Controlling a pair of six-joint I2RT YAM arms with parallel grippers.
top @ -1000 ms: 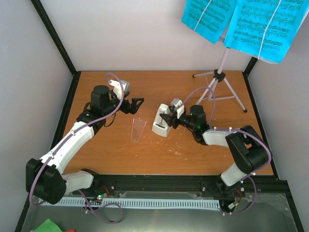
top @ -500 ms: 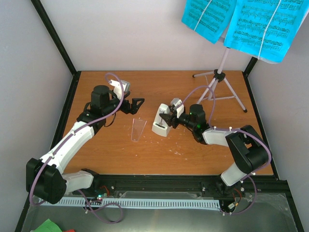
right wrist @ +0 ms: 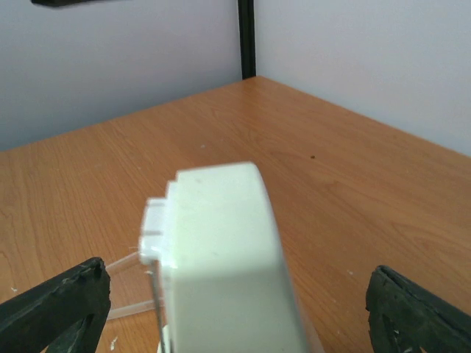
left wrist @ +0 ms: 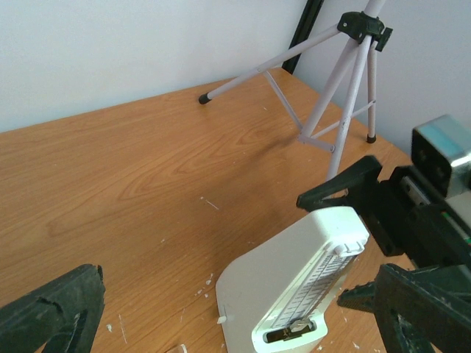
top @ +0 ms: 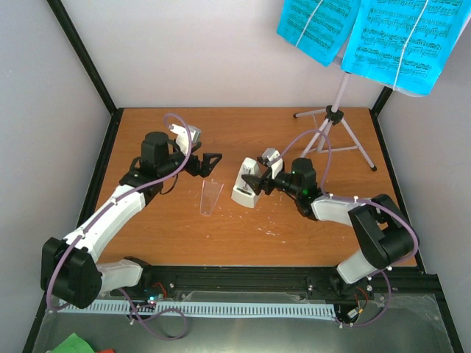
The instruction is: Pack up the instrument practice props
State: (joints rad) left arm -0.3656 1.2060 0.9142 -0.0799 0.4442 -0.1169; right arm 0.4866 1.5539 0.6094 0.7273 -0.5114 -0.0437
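Note:
The white metronome [top: 243, 184] stands on the table, and its clear cover [top: 210, 197] lies just to its left. My right gripper [top: 255, 181] is open, with its jaws on either side of the metronome's top [right wrist: 221, 250] and a gap on each side. My left gripper [top: 212, 162] is open and empty above the cover, pointing at the metronome [left wrist: 294, 287]. The pale lilac music stand [top: 335, 121] stands at the back right and holds cyan sheet-music pages [top: 401, 40]. Its legs show in the left wrist view [left wrist: 346, 88].
Black frame posts run up the back corners [top: 85, 59]. The table's black front rail [top: 243, 279] lies by the arm bases. White scuff marks dot the wood near the metronome. A strip of the clear cover [right wrist: 125, 309] shows behind the metronome.
My left gripper has shifted slightly right and down towards the cover and metronome. The right arm has barely moved and the metronome has stayed in place.

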